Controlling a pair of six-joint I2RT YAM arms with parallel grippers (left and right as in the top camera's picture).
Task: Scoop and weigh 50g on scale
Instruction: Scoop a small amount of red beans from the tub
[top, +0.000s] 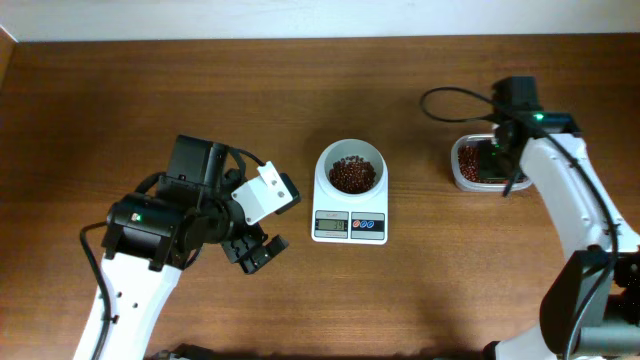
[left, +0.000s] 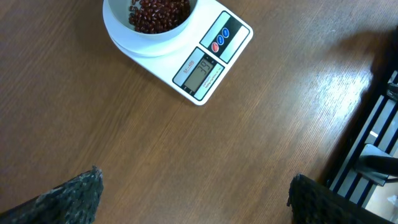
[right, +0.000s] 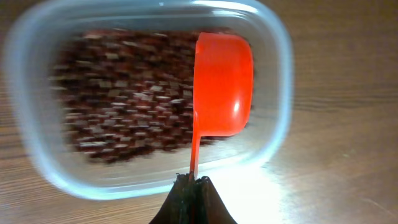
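Right fingers (right: 186, 200) are pinching narrow on the handle of the orange scoop (right: 224, 81). The handle is running straight out from them, the cup at the far end looking empty. The scoop is hanging over the right part of the clear tub (right: 37, 155), with red beans (right: 124, 106) below it.

The scale (top: 350, 226) is sitting mid-bench (top: 200, 90), well to the left of the tub. Its white bowl (top: 350, 152) is already holding some beans, and the display is reading 39.

Left fingers (left: 71, 199) are standing wide and empty, hovering near the scale's front-left corner. They are nearer the scale than the right, though only the right is carrying the scoop.

Count: one scale, one bowl, one tub, one scoop.
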